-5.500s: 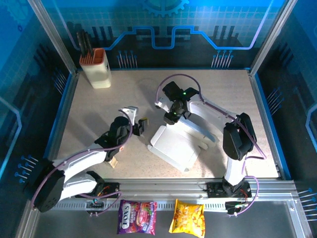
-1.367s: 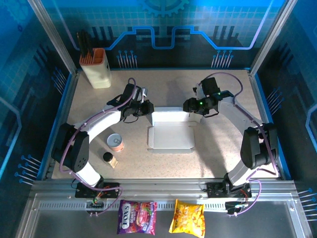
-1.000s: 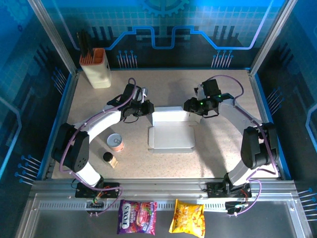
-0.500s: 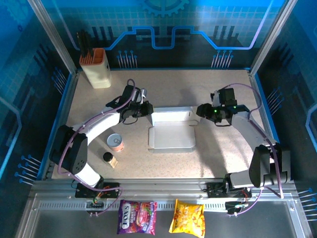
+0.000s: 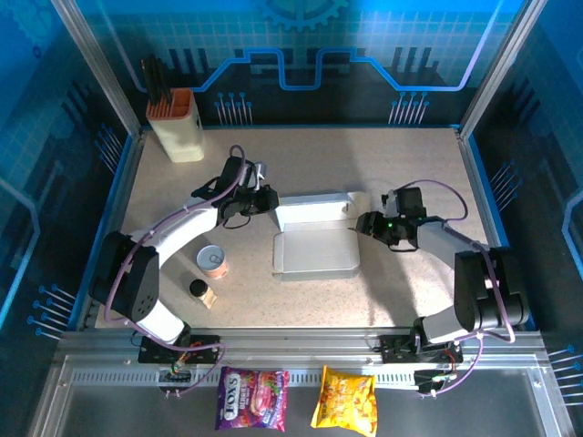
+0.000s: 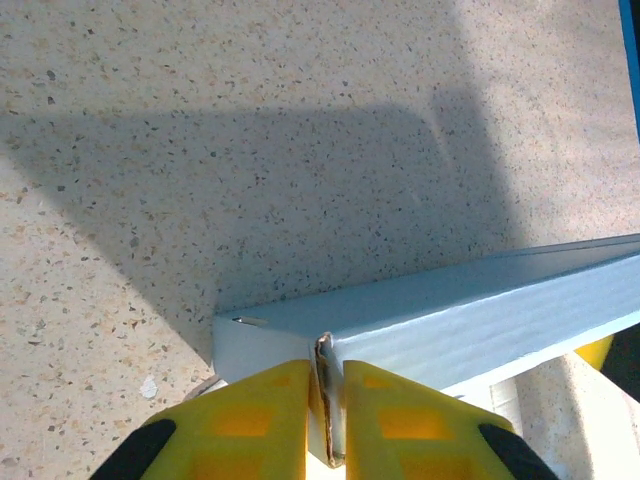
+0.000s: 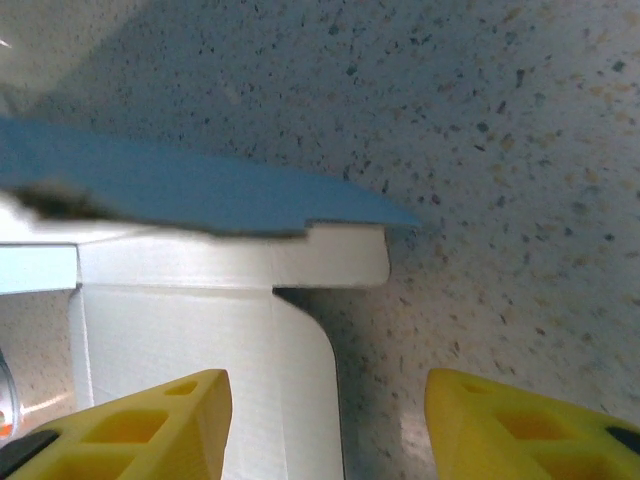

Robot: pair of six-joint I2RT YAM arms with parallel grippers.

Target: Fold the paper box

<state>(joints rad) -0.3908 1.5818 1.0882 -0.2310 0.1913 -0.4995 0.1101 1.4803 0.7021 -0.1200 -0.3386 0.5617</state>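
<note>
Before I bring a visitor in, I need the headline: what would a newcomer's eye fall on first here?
The white paper box sits mid-table, partly folded, its far panel raised. The left gripper pinches its left end; the right gripper stands open at its right end. A purple snack bag and a yellow snack bag lie before the arm bases.

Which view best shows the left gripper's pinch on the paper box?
Left wrist: the left gripper is shut on an edge of the paper box. Top external shows the contact small; right wrist shows the box's other end.
</note>
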